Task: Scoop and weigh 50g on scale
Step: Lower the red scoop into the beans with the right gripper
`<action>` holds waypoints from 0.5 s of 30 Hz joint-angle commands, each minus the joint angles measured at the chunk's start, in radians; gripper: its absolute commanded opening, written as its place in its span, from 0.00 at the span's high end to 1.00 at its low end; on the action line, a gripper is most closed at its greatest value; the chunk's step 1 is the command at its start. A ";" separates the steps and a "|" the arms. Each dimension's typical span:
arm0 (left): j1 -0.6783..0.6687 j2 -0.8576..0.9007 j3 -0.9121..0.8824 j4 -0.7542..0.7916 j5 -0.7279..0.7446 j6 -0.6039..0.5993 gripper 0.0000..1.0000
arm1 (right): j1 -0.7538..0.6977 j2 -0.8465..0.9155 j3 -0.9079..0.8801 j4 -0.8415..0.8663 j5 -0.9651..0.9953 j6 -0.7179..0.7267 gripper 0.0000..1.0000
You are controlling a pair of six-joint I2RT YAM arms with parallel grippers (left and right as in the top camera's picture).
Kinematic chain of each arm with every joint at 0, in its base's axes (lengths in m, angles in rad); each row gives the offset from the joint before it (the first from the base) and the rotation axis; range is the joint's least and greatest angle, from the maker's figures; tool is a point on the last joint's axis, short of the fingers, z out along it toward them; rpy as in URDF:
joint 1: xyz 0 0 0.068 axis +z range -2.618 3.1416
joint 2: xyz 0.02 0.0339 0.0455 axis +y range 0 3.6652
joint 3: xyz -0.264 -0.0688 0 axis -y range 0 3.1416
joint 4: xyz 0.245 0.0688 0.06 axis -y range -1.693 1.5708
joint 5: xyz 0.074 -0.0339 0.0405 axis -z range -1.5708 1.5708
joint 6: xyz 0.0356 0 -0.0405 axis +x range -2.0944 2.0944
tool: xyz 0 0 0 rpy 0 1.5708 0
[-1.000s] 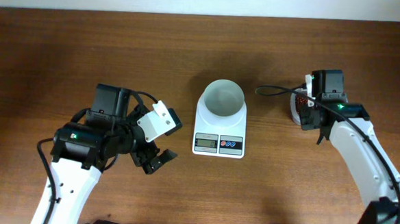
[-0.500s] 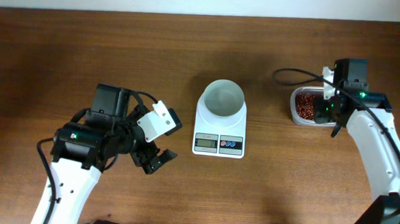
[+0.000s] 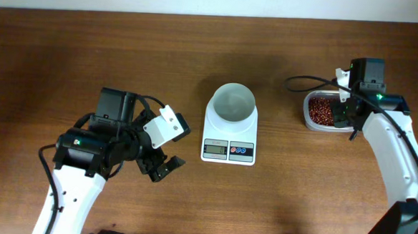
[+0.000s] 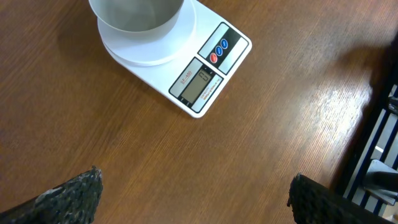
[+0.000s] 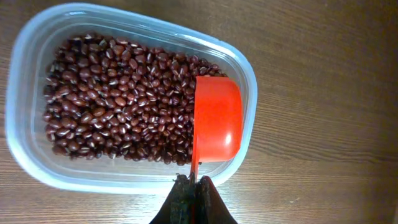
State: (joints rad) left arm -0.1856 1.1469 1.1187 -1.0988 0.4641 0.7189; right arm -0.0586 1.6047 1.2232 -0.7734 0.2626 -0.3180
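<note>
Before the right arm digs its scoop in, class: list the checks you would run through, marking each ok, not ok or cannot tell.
1. Grip: right gripper shut on the red scoop handle: ok.
2. Position: scoop over the beans in the clear tub: ok.
3. Load: beans in the scoop: cannot tell; none show.
4. Target: bowl on the scale empty: ok.
5. Reading: display zeroed: cannot tell, digits too small.
6. Clearance: left gripper open, apart from the scale: ok.
</note>
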 commanded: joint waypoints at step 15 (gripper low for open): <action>0.005 0.002 0.021 0.002 0.007 0.020 0.01 | -0.055 0.128 0.018 0.000 -0.232 0.042 0.96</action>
State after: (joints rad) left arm -0.1856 1.1469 1.1187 -1.0988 0.4641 0.7189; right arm -0.0711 1.7187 1.2324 -0.7689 0.1452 -0.3065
